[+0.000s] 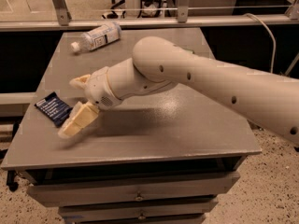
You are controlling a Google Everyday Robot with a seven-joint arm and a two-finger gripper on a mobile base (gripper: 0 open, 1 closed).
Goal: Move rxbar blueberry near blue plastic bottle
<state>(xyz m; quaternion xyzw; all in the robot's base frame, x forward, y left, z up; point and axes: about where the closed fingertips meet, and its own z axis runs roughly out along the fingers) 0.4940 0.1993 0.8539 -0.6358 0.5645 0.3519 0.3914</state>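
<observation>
The rxbar blueberry, a flat dark navy wrapper with white lettering, lies on the grey table near its left edge. My gripper sits just to the right of the bar, open, with one pale finger behind the bar and the other finger in front of it. The bar's right end lies between them. The blue plastic bottle, clear with a white cap and a pale label, lies on its side at the far left of the table, well away from the bar.
My thick white arm crosses the table from the right and hides part of its back. Metal rails run behind the table. Drawers sit below the front edge. A cable hangs at the back right.
</observation>
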